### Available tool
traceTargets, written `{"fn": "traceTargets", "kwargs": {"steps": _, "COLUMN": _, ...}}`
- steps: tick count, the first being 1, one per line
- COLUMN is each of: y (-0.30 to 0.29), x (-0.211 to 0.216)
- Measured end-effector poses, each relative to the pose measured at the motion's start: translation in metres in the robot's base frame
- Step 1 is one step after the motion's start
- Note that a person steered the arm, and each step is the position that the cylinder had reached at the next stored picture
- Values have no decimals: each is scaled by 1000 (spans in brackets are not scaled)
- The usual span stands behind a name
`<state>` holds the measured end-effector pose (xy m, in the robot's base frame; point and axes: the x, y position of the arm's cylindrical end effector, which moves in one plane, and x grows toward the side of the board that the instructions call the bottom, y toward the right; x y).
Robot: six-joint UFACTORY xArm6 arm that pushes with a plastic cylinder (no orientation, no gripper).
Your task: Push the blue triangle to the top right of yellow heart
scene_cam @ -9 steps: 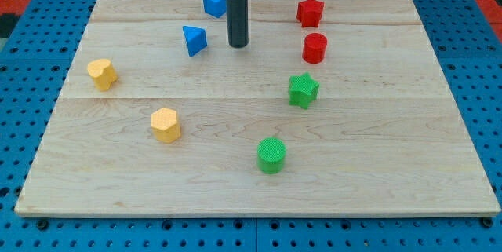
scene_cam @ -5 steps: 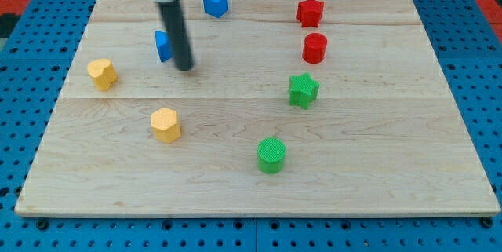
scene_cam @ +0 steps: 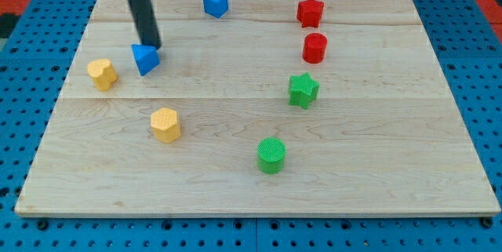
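In the camera view, the wooden counter [scene_cam: 235, 181] lies on a blue pegboard [scene_cam: 23, 126]. My tip [scene_cam: 150, 45] stands in the far-left part of the counter, touching or all but touching the far edge of the blue triangle [scene_cam: 145, 58]; the rod rises from there and leans slightly left toward the view's top. There is no pincer on this arm, only the rod, so nothing is open, closed or gripping.

The blue triangle sits just to the right of the yellow heart [scene_cam: 102, 73], a little farther back than it, with a small gap of bare wood between them. The heart's lobes are hard to read at this angle, so its shape is probably a heart rather than plainly one.

A yellow hexagon block [scene_cam: 165, 124] lies nearer and to the right of the heart. A blue cube-like block [scene_cam: 215, 2] sits by the far edge. On the right, a red star [scene_cam: 311, 12], a red cylinder [scene_cam: 314, 48] and a green star [scene_cam: 303, 90] run from far to near, with a green cylinder [scene_cam: 271, 155] nearer still, toward the middle
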<state>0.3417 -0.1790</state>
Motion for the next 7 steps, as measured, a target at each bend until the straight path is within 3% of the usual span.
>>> {"fn": "traceTargets", "kwargs": {"steps": 1, "y": 4, "x": -4}}
{"fn": "traceTargets", "kwargs": {"steps": 2, "y": 71, "x": -47}}
{"fn": "traceTargets", "kwargs": {"steps": 4, "y": 110, "x": -60}}
{"fn": "traceTargets", "kwargs": {"steps": 5, "y": 170, "x": -77}}
{"fn": "traceTargets", "kwargs": {"steps": 7, "y": 149, "x": -129}}
